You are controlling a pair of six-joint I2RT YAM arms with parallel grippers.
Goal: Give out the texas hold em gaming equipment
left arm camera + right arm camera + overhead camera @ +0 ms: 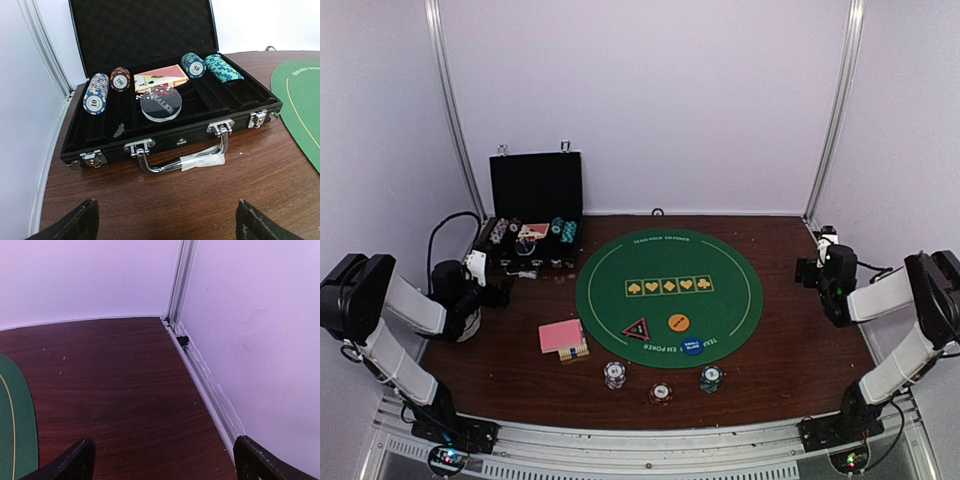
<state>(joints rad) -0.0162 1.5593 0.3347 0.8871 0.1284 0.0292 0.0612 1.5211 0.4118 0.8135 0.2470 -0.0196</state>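
Top view: green mat (668, 298) sits mid-surface (790, 350). On its near part lie the triangle marker (637, 329), orange button (678, 322) and blue button (693, 346). The pink cards (561, 336) lie just off the mat's left edge. Three chip stacks (614, 375) stand in a row btwn the mat and the near edge. An open black case (533, 225) is at far left. The left hand (503, 292) is near the case front, nothing in it. The right hand (812, 268) is far right, well away from everything.

Left wrist: left hand (165, 225) has its fingers wide apart and empty, aimed at the case (175, 135). Inside are chip rolls (96, 93), a boxed deck (160, 78) and a clear dealer disc (161, 103) leaning up.

Right wrist: right hand (162, 465) also spread wide and empty, facing bare wood and the corner, w/ just a sliver of mat (15, 415).

Risks, imo: the rolls sit deep in narrow slots, so a pinch could spill loose chips. The case rim or raised lid may catch a finger on the way in. The near stacks look easy to topple w/ a sweeping arm. Cards lie flat, so hard to get under.
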